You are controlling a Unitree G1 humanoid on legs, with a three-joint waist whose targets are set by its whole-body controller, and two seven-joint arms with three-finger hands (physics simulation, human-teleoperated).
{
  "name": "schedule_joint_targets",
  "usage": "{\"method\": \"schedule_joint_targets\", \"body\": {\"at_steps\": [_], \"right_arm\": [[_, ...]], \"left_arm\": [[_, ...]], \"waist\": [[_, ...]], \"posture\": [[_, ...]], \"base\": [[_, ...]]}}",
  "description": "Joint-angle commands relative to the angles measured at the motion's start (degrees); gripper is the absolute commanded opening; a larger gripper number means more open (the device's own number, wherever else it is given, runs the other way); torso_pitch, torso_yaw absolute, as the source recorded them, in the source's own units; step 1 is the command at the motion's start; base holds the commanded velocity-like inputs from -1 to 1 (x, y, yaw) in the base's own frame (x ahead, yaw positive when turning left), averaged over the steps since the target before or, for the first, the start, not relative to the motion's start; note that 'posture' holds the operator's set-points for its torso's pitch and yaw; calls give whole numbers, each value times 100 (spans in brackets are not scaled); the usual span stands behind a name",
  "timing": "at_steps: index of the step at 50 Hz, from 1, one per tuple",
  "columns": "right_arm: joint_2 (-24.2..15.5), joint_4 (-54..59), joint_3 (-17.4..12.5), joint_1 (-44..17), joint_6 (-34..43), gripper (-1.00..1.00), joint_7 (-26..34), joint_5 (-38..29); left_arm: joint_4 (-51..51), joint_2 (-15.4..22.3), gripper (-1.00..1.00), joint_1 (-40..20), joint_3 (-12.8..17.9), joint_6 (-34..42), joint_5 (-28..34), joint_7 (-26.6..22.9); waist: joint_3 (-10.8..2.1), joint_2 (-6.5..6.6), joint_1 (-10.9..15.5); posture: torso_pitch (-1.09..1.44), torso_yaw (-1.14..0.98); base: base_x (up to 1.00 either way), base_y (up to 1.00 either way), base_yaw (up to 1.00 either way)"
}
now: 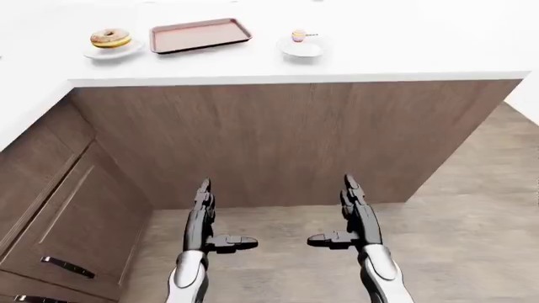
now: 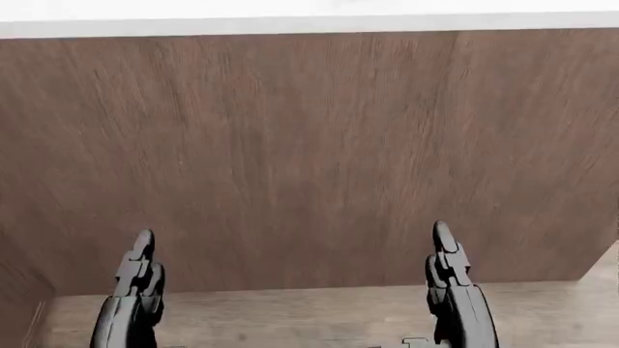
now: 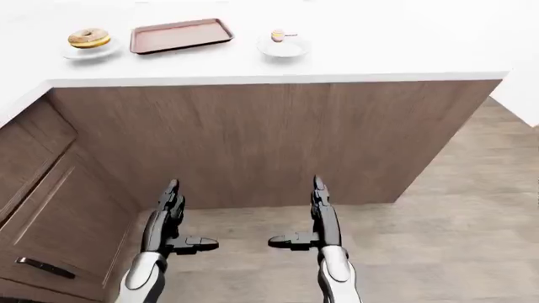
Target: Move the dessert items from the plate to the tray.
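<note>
A glazed donut (image 1: 110,38) lies on a white plate (image 1: 115,52) at the top left of the white counter. A brown tray (image 1: 199,35) lies just to its right, empty. A small cupcake (image 1: 298,35) stands on a second white plate (image 1: 301,48) to the right of the tray. My left hand (image 1: 205,211) and right hand (image 1: 351,211) hang low in the left-eye view, far below the counter, both open with fingers straight and thumbs turned inward. Neither holds anything.
The counter's wooden side panel (image 1: 286,139) fills the middle of the view. Wooden cabinet drawers with dark handles (image 1: 66,267) stand at the left. Wood floor (image 1: 472,227) lies at the right and below.
</note>
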Motion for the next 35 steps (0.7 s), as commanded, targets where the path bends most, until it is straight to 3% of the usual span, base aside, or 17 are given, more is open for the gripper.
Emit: {"method": "schedule_joint_targets", "body": {"at_steps": [1,3,4,5,7,10,11,12,14,15,18,23,24,25,26,27,35], "right_arm": [[-119,-1418,78,-316,449,100,-124,-308],[-80,-1796,3,-412,710,100,-114,-258],[-75,-1981,-4,-431,877,100,-100,-246],[-94,-2287,-5,-520,1129,100,-86,-265],[-116,-2535,-46,-736,1341,100,-66,-255],[-170,-2767,-54,-1093,1679,100,-16,-280],[-217,-2871,-44,-1248,1833,100,14,-334],[-214,-2945,-69,-1353,1920,100,53,-283],[-277,-3009,-126,-1667,2119,100,39,-322],[-281,-3020,-212,-1825,2177,100,30,-214],[-406,-3086,-261,-2245,2452,100,3,-181],[-507,-3070,-292,-2550,2566,100,-16,-108],[-517,-3052,-280,-2584,2563,100,-14,-106],[-538,-3050,-279,-2622,2599,100,-10,-114],[-587,-3112,-298,-2714,2720,100,16,-114],[-620,-3132,-320,-2786,2777,100,38,-106],[-615,-3020,-326,-2902,2688,100,26,-94]], "left_arm": [[-1046,130,100,-392,53,321,48,26],[-1376,142,100,-445,78,634,83,0],[-1505,143,100,-473,90,755,107,0],[-1801,165,100,-561,126,1031,103,-4],[-2081,206,100,-738,155,1383,196,-3],[-2611,274,100,-1142,277,2043,222,55],[-2744,358,100,-1356,316,2317,239,34],[-2812,426,100,-1541,376,2515,249,35],[-2935,525,100,-1878,469,2811,205,52],[-2964,556,100,-2024,502,2934,170,70],[-2919,665,100,-2230,550,3012,185,44],[-3169,830,100,-2425,631,3314,217,18],[-3245,867,100,-2499,705,3422,197,43],[-3317,912,100,-2522,717,3505,193,27],[-3436,973,100,-2579,773,3624,175,11],[-3486,1023,100,-2610,808,3672,173,4],[-3565,1172,100,-2740,927,3654,176,85]], "waist": [[-5,-45,-12],[-391,-12,51],[-208,-6,49],[-140,-41,37],[-397,-38,47],[-459,-29,49],[-609,-5,40],[-450,-5,36],[-316,28,-1],[-234,-49,0],[-334,-57,-76],[-299,248,-229],[-326,397,-238],[-398,674,-209],[-380,601,-164],[-254,499,-183],[-292,105,115]], "posture": [[0,0],[0,0],[0,0],[0,0],[0,0],[0,0],[0,0],[0,0],[0,0],[0,0],[0,0],[0,0],[0,0],[0,0],[0,0],[0,0],[0,0]], "base": [[0,0,0],[0,0,0],[0,0,0],[0,0,0],[0,0,0],[0,0,0],[17,6,0],[20,8,0],[42,29,0],[50,39,0],[50,39,0],[50,39,0],[49,39,0],[50,39,0],[50,39,0],[50,40,0],[50,39,0]]}}
